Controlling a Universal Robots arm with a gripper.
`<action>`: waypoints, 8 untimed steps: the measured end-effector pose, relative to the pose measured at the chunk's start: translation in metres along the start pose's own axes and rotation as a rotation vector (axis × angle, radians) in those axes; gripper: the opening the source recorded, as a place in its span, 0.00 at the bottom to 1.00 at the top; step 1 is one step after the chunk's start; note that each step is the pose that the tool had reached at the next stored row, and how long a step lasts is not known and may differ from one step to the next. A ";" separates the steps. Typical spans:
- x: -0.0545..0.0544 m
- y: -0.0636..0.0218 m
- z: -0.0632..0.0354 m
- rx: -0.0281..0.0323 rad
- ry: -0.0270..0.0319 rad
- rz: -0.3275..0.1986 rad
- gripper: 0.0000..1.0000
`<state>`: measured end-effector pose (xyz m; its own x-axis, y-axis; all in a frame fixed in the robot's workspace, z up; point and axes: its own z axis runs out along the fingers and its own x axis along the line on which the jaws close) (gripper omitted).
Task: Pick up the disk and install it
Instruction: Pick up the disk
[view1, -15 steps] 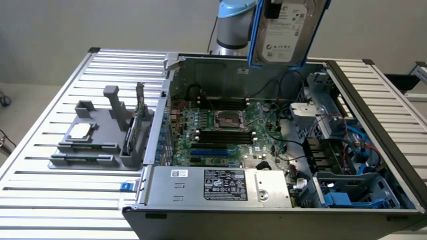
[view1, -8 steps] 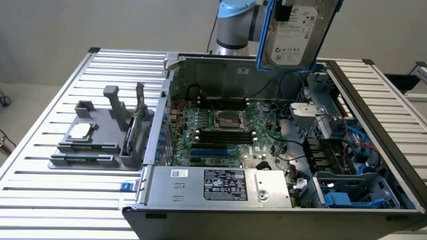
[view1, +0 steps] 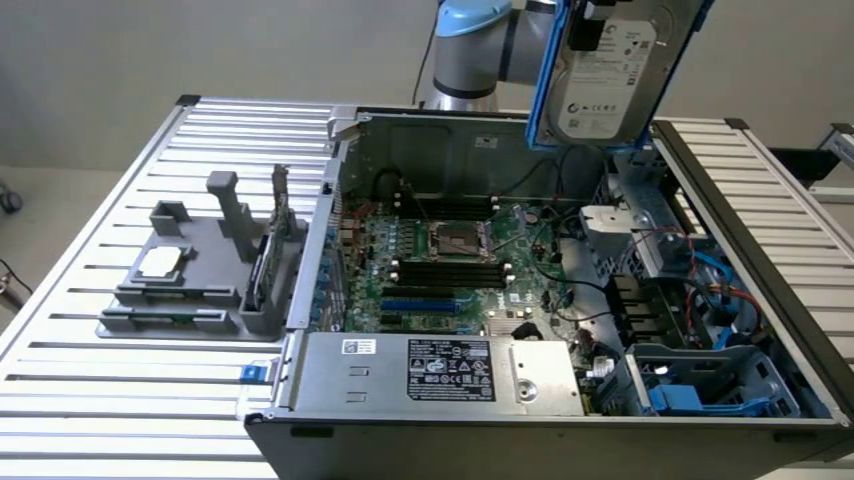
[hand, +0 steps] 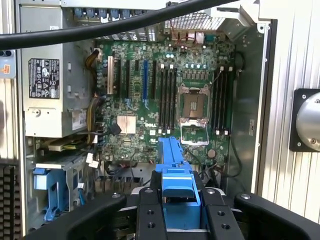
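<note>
While the disk hangs in the air, the pick-up step looks done and the install step is in hand. At nine o'clock in the exterior view, a grey fixture (view1: 200, 270) sits on the slatted table (view1: 120, 190) with a small square chip (view1: 160, 262) resting on it, untouched. Just beside it, toward the centre, the open case (view1: 316, 240) lies on its side and shows the motherboard (view1: 441, 270), with the power supply (view1: 441, 370) along the six o'clock edge. At one o'clock the arm (view1: 474, 40) holds the disk (view1: 607, 75) well above the case's far corner, standing almost upright, its white label facing the camera and its blue carrier framing it. In the wrist view the end effector (hand: 181, 200) is clamped on the carrier's blue end, one black finger (hand: 150, 210) on each side, with the motherboard below. At four o'clock in the exterior view sits a drive bay (view1: 707, 385) with blue parts inside; whether it is the target slot cannot be told. Judging from this, installing calls for turning the disk from upright to match the bay, lining the carrier up with the slot, and keeping clear of the loose cables nearby.
</note>
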<state>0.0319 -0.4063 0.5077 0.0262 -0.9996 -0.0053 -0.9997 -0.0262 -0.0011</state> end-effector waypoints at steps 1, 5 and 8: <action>0.002 -0.0021 0.0001 -0.0004 0.0000 0.000 0.33; 0.010 -0.0078 0.0002 -0.0025 0.0000 0.000 0.33; 0.016 -0.0118 0.0002 -0.0046 0.0001 0.000 0.33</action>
<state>0.0441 -0.4219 0.5074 0.0259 -0.9997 -0.0052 -0.9997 -0.0260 0.0035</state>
